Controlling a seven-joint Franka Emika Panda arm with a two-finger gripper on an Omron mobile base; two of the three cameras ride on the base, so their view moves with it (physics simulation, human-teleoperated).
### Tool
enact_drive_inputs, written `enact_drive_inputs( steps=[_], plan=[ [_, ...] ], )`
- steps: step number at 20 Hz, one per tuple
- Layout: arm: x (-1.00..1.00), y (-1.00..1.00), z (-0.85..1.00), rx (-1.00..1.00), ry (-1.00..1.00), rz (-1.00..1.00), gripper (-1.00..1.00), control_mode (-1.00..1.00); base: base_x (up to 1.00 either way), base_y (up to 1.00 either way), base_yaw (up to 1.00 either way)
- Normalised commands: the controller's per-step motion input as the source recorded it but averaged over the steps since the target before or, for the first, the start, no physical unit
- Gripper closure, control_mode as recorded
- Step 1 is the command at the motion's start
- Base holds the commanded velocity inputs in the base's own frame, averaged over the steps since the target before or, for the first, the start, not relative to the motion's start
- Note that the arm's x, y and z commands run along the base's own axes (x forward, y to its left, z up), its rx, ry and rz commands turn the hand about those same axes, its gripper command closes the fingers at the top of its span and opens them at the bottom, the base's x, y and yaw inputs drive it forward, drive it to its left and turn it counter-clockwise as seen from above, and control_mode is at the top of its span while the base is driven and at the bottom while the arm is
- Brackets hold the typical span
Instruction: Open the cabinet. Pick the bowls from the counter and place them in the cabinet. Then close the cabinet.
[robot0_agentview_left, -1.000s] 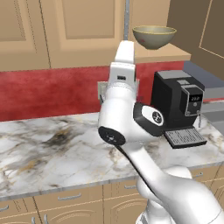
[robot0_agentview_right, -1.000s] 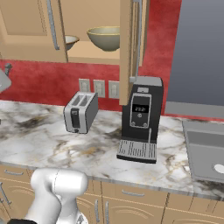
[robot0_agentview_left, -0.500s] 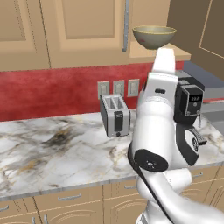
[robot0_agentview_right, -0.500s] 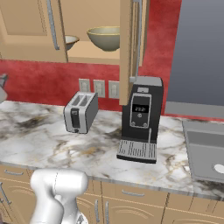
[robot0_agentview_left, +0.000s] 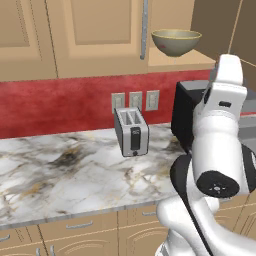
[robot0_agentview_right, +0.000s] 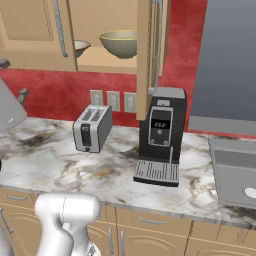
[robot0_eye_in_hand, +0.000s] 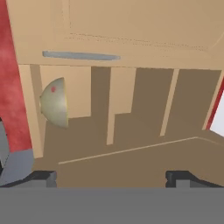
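Observation:
The cabinet (robot0_agentview_right: 35, 30) has its right door (robot0_agentview_right: 145, 60) swung out edge-on and its left door shut. The deeper olive-yellow bowl (robot0_agentview_right: 120, 44) (robot0_agentview_left: 176, 42) stands on the cabinet's shelf. To its left a shallower bowl (robot0_agentview_right: 80, 47) sits half hidden behind the left door. My gripper (robot0_eye_in_hand: 111, 177) is open with nothing between its fingertips. It looks into the cabinet from a distance with the view rolled, so the olive bowl (robot0_eye_in_hand: 54, 103) lies on its side at the left. My gripper (robot0_agentview_right: 14, 78) also shows at the left edge, over the counter (robot0_agentview_right: 115, 175).
A silver toaster (robot0_agentview_left: 131, 132) (robot0_agentview_right: 92, 127) stands at the back of the counter under the outlets. A black coffee machine (robot0_agentview_right: 160, 135) is to its right, below the open door, and a steel sink (robot0_agentview_right: 235, 170) is set in further right. My arm (robot0_agentview_left: 220, 150) covers the coffee machine.
My arm has swung right in the left base view, from in front of the toaster to in front of the coffee machine. The bowls and doors have not moved.

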Motion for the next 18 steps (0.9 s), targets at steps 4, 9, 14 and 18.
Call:
enact_drive_inputs(
  steps=[4, 9, 14, 18],
  plan=[
    [0.0, -0.55, 0.0, 0.01, 0.0, 0.0, -1.0, -1.0, 0.0, 0.0, 0.0],
    [-0.05, -0.51, 0.0, 0.01, 0.0, 0.0, -1.0, -1.0, 0.0, 0.0, 0.0],
    [-0.01, -0.5, 0.0, 0.01, 0.0, 0.0, -1.0, -1.0, 0.0, 0.0, 0.0],
    [0.0, -0.56, 0.0, 0.01, 0.0, 0.0, -1.0, -1.0, 0.0, 0.0, 0.0]
  ],
)
